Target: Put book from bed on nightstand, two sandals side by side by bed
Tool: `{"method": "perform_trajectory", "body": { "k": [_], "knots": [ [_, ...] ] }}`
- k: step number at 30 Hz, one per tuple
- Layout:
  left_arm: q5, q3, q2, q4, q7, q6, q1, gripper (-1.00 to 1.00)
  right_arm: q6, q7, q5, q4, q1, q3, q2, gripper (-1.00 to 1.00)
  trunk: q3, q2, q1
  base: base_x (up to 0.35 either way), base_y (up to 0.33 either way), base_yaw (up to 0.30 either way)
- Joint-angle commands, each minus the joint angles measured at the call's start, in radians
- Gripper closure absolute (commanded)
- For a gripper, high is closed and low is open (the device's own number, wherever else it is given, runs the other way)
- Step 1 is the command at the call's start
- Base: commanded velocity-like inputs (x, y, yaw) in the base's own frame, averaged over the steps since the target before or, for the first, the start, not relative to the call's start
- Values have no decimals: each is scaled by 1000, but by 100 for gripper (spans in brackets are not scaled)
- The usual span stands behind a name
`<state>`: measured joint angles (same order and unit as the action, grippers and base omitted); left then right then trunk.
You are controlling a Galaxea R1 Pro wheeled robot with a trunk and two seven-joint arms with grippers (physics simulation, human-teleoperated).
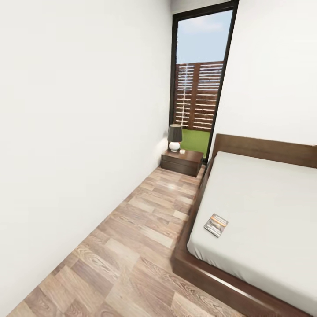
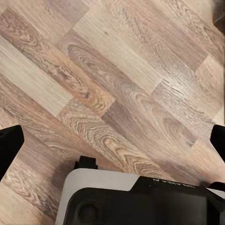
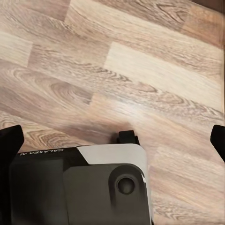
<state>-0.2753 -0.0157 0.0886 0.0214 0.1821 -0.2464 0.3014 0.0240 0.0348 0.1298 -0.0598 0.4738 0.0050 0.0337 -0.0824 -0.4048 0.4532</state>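
The book [image 1: 215,225], dark with an orange band, lies flat on the light grey mattress close to the near left edge of the bed [image 1: 264,207]. A dark-brown nightstand [image 1: 182,162] stands on the floor at the far end, beside the headboard and under the window. The sandals are out of view. My left gripper [image 2: 112,140] hangs over bare plank floor, its black fingers [image 2: 9,145] spread wide at the picture's edges, open and holding nothing. My right gripper [image 3: 112,140] is likewise open above the floor, nothing between its fingers [image 3: 10,140].
A lamp [image 1: 175,138] with a dark shade and white base stands on the nightstand. A white wall [image 1: 79,132] runs along the left, leaving a strip of wood floor [image 1: 145,220] between it and the bed frame. My own grey and black base [image 2: 140,199] shows beneath each gripper.
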Motion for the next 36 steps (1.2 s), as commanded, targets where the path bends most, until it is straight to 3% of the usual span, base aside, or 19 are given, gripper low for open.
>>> {"method": "perform_trajectory", "body": {
  "k": [1, 36],
  "knots": [
    [-7, -1, 0, -1, 7, -2, 1, -100, 1, 4, 10, -3, 2, 1, 0, -100, -2, -2, 1, 0, 0, -300],
    [-6, -1, 0, -1, 7, -2, 1, -100, -1, 4, 19, -2, 2, 1, 0, -100, -2, -2, 1, 0, 0, -300]
  ]
}}
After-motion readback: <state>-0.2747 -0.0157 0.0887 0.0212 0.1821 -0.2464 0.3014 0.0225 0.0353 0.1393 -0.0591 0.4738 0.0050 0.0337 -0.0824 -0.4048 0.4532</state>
